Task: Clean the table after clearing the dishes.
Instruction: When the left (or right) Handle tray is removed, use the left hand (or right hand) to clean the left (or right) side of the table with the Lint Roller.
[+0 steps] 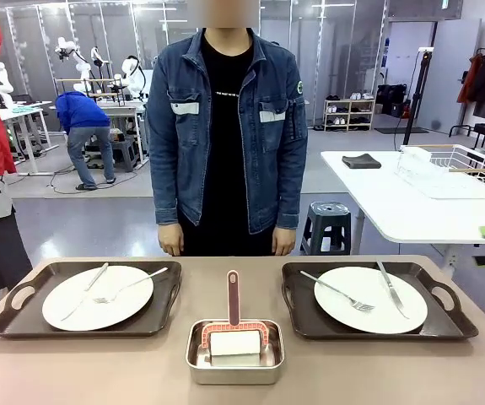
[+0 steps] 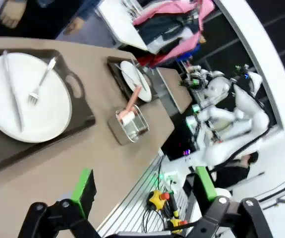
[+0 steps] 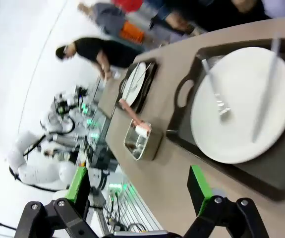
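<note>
Table (image 1: 73,371) holds the dishes (image 1: 78,310), trays (image 2: 13,156) cut off by wrist-view edges; left end effector (image 2: 144,184) and right end effector (image 3: 138,184) spread

Bright even indoor light; wrist views blurred, tilted.

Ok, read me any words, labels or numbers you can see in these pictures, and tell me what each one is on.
No text here can be read.
Person's black T-shirt: a thin line of white print across the chest, too small to read.
Sleeve of the person's denim jacket: a round green patch, too blurred to read.
Nothing else shows legible lettering.
</note>
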